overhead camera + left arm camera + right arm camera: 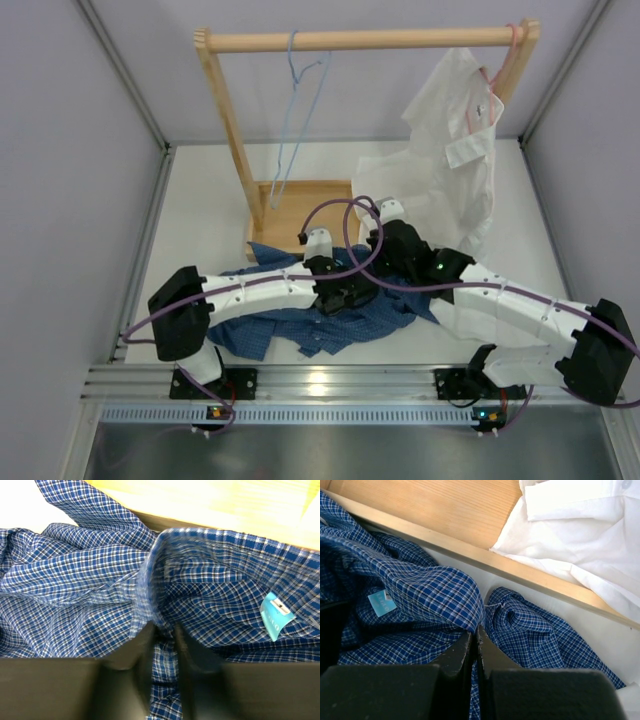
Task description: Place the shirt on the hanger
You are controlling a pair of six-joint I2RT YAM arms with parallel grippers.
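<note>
The blue checked shirt (300,325) lies crumpled on the table in front of the wooden rack base. My left gripper (163,630) is closing on a fold of the shirt (95,575) by the collar; a light-blue label (275,615) shows inside. My right gripper (474,636) is shut on another collar edge of the shirt (430,592), near the same label (382,603). In the top view both grippers, the left (340,290) and the right (385,250), sit close together over the shirt's far edge. The light-blue wire hanger (298,100) hangs from the rail at the left, empty.
A wooden rack with a top rail (370,40) and a base board (300,205) stands at the back. A white shirt (450,170) hangs on a pink hanger (497,75) at the rail's right end and drapes onto the table. Grey walls enclose the sides.
</note>
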